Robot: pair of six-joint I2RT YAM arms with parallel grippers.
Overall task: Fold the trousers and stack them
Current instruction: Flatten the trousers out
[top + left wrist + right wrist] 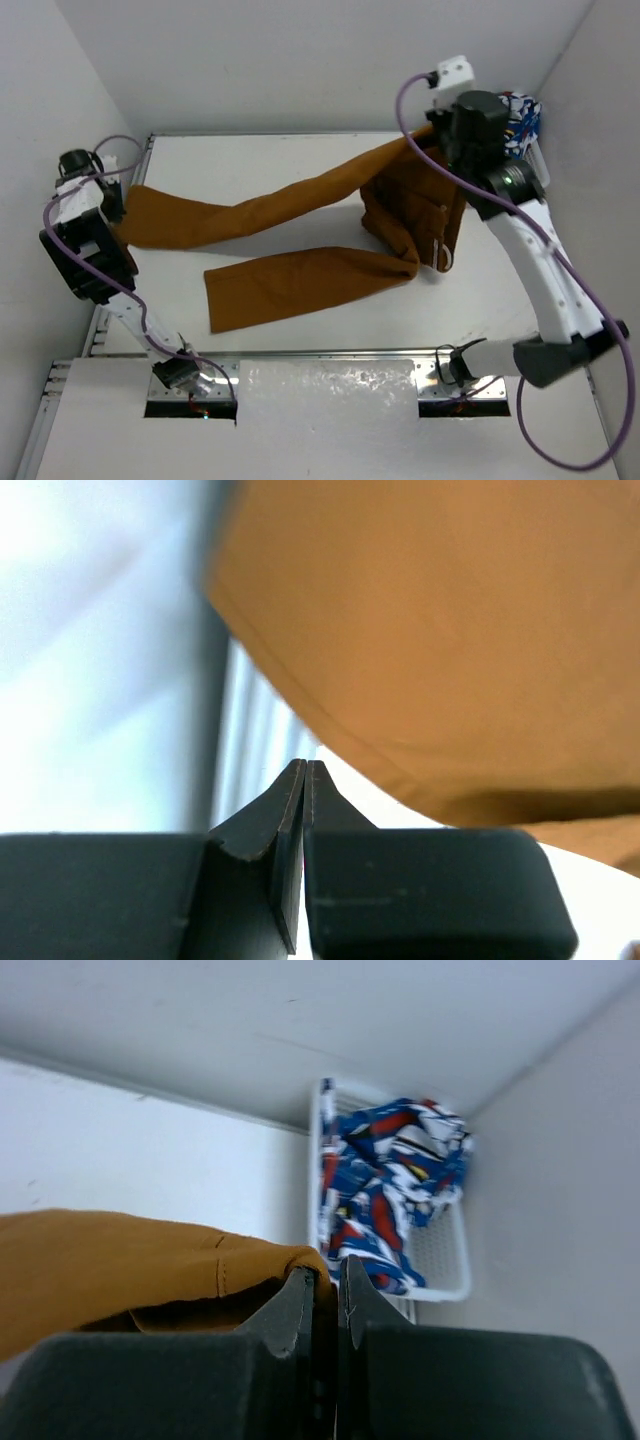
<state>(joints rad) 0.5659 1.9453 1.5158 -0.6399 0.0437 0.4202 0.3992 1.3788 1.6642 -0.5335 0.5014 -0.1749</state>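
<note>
Trousers (300, 280), ochre-brown, sprawl unfolded across most of table (250, 160). Waist end is bunched up at far R, hanging in crumpled folds below R arm. One leg lies flat, running fr the bunch toward near-L. Other leg stretches further back & across to table's L edge, its end up beside L arm. L gripper (304, 772): fingers pressed tight together, tip to tip, w/ no cloth seen betw them in wrist view. A trouser hem crosses just beyond the tips and fabric fills upper R of that view. Can't tell if it touches the cloth. R gripper (325, 1278): fingers closed on a fold of the trousers, w/ an ochre edge pinched betw the tips and the rest of the fabric draping off to L. Past R gripper, in far-R corner by the walls, sits a white mesh basket (445, 1285) w/ blue-red-white patterned cloth (390, 1180) heaped in it, well apart fr the flat leg but near the bunched waist.
</note>
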